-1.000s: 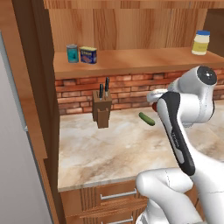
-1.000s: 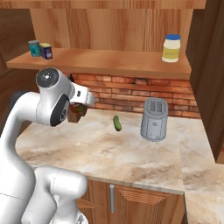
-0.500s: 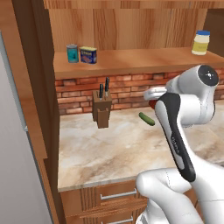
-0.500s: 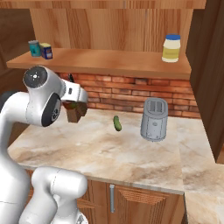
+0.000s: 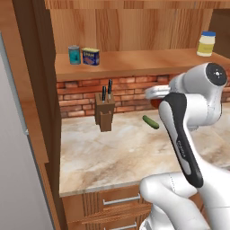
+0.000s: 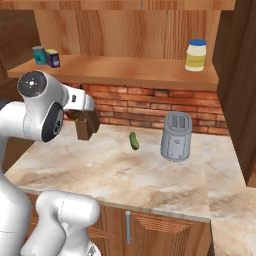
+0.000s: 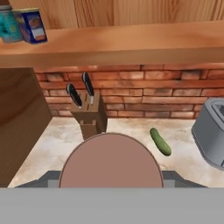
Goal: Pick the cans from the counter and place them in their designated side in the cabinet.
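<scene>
Your gripper [image 7: 111,186] is closed on the red-brown can [image 7: 111,161], held upright above the counter [image 5: 112,157] with its round top toward the hand camera. The cabinet [image 7: 131,41] shelf lies ahead and above you. On its left end stand the blue can [image 7: 32,25] and, just beside it, a teal can [image 7: 8,27]; a pale jar [image 6: 195,55] sits well apart at the right

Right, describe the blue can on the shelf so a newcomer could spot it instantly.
Start at the open wooden cabinet above the brick wall and follow its plank shelf to the left end. Two cans stand there side by side. Take the squat dark blue can with the yellow top, not the taller teal can with the silver lid.
</scene>
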